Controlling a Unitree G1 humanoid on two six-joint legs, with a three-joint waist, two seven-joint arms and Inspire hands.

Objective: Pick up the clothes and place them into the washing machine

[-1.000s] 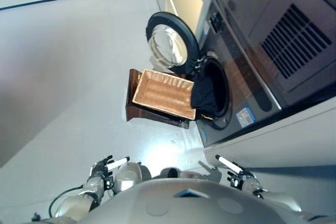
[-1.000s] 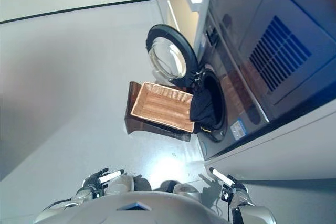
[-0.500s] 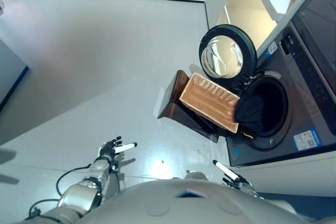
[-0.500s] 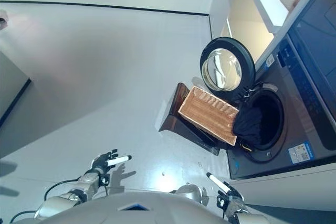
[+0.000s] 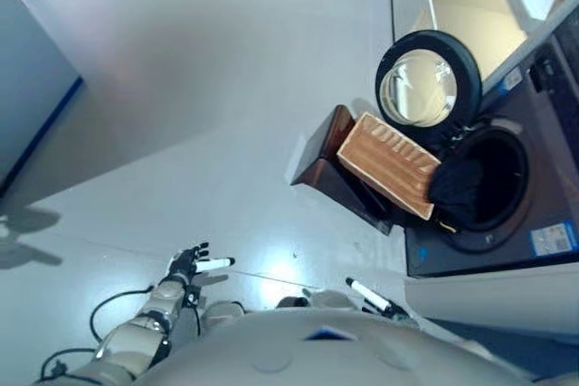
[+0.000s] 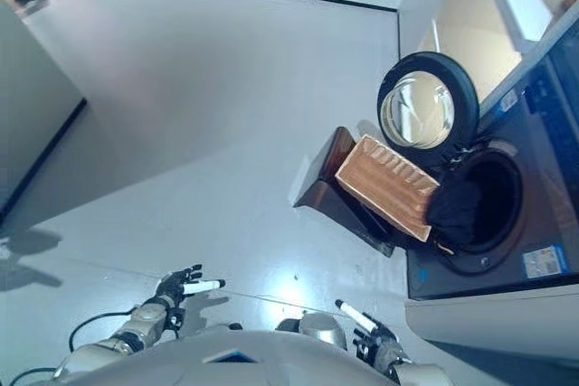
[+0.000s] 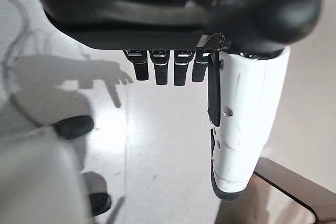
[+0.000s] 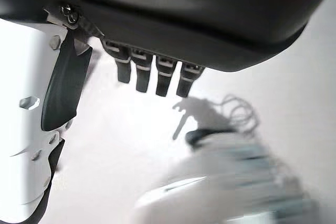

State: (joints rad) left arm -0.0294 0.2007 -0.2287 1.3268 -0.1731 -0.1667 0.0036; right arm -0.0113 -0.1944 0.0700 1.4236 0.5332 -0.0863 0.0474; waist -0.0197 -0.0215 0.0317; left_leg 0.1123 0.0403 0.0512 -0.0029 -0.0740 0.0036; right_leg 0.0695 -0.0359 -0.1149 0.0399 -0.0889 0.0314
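Left hand point(image 5: 185, 266): I am holding it low at my left side, above the floor, fingers straight and relaxed, white-covered thumb sticking out sideways. It is gripping nothing.
Left fingers point(image 7: 156, 71): in the wrist view they are hanging in a short straight row beside the thumb, with only bare floor past them.
Right hand point(image 6: 366, 336): I am holding it low at my right side, thumb pointing out, fingers extended in a row. It is carrying nothing.
Clothes point(image 5: 457, 190): a dark bundle is hanging at the mouth of the drum, draping over the lower left of the opening. It is well apart from both of my hands.
Washing machine point(image 5: 543, 196): a dark front-loader is standing at the right of the room.
Door point(image 5: 427, 88): round, with a glass centre, it is standing swung fully open beside the drum.
Basket point(image 5: 389, 165): a tan woven tray is sitting tilted on a dark brown stand point(image 5: 330, 162), its far end just beside the drum opening. I am seeing no clothes in it.
Floor point(image 5: 208, 106): pale grey and glossy, it is reflecting a bright spot of light near my hands.
Room: a blue-edged panel point(image 5: 32, 88) is standing at the far left.
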